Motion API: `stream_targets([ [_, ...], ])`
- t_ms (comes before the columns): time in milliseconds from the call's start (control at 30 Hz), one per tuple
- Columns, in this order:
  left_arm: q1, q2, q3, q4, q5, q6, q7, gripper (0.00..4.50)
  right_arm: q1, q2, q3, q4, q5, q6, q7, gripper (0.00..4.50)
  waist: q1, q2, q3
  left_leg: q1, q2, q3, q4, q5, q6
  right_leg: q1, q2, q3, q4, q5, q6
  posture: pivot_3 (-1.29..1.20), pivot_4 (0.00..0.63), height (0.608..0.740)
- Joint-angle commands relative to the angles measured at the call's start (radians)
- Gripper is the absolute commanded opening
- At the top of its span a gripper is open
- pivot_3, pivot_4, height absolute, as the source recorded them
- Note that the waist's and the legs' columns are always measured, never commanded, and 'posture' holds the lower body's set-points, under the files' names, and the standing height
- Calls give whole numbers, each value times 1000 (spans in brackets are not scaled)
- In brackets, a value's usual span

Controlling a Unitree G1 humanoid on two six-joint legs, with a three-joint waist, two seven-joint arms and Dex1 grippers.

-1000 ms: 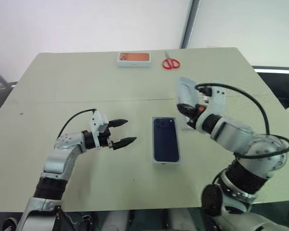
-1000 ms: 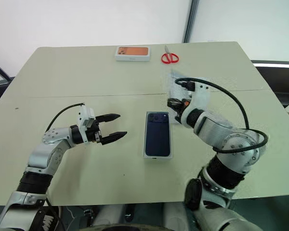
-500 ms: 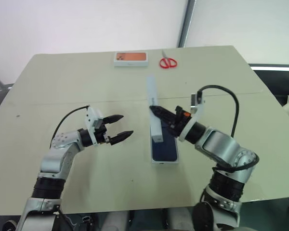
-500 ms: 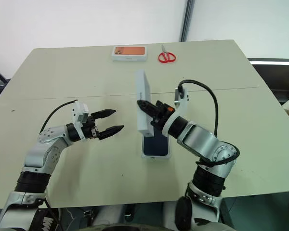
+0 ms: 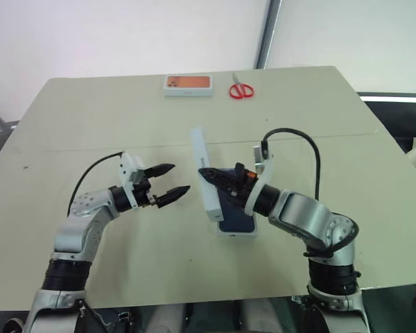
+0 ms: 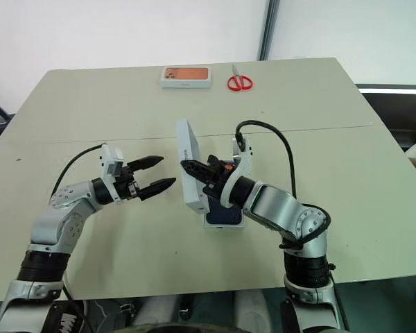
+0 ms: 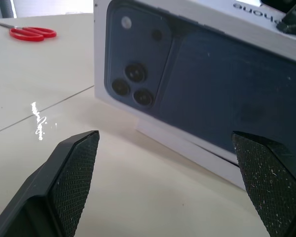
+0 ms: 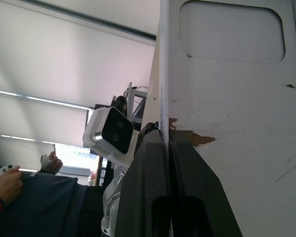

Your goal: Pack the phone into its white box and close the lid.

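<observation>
While the left gripper [image 5: 168, 180] waits with fingers spread near the table's middle, the right gripper [image 6: 188, 168] pinches the lid [image 6: 190, 170] on edge and has carried it leftward, over the phone [image 5: 237, 216] lying in the white box [image 5: 238, 233].

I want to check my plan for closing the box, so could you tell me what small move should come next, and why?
Probably turn the lid flat, open side down, over the box. The right hand grips it by one wall, standing on edge beside the phone, which already lies in the box. The left hand waits open nearby and could steady the lid.
</observation>
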Motion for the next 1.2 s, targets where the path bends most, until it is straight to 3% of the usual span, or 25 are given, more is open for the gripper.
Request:
stream_targets([
  [33, 11, 18, 43, -51, -33, 9, 7, 4500, 15, 19, 51, -15, 28, -33, 22, 45, 0, 0, 0, 0, 0, 0, 0, 0, 0, 0, 0, 0, 0, 0, 0, 0, 150, 740],
  [167, 34, 24, 52, -73, -49, 39, 13, 4500, 21, 8, 68, -2, 28, -60, 31, 45, 2, 0, 0, 0, 0, 0, 0, 0, 0, 0, 0, 0, 0, 0, 0, 0, 150, 740],
  [467, 117, -3, -15, -140, -42, 53, 9, 136, 97, -69, 83, 75, -35, -72, 124, 0, 4, 0, 0, 0, 0, 0, 0, 0, 0, 1, 0, 0, -1, 0, 0, 0, 150, 740],
  [767, 91, -88, -104, -98, 43, -4, 69, 33, 117, -83, 65, 68, -100, -97, 172, 0, 11, 0, 0, 1, 0, 0, 1, 0, 0, 2, -1, 0, -1, 0, 0, 0, 150, 740],
  [1067, 23, -171, -164, -2, 91, -60, 57, 0, 154, -185, -6, -34, -138, -113, 206, 4484, 33, 0, 0, 0, -1, 0, 2, 0, 0, 2, -1, 0, -1, 0, 0, 0, 150, 740],
  [1200, 9, -196, -187, 10, 101, -63, 63, 0, 170, -329, -56, -92, -238, -79, 283, 4484, 31, 0, 0, 0, -1, 0, 2, 0, 1, 3, -1, -1, -2, 0, 0, 0, 150, 740],
])
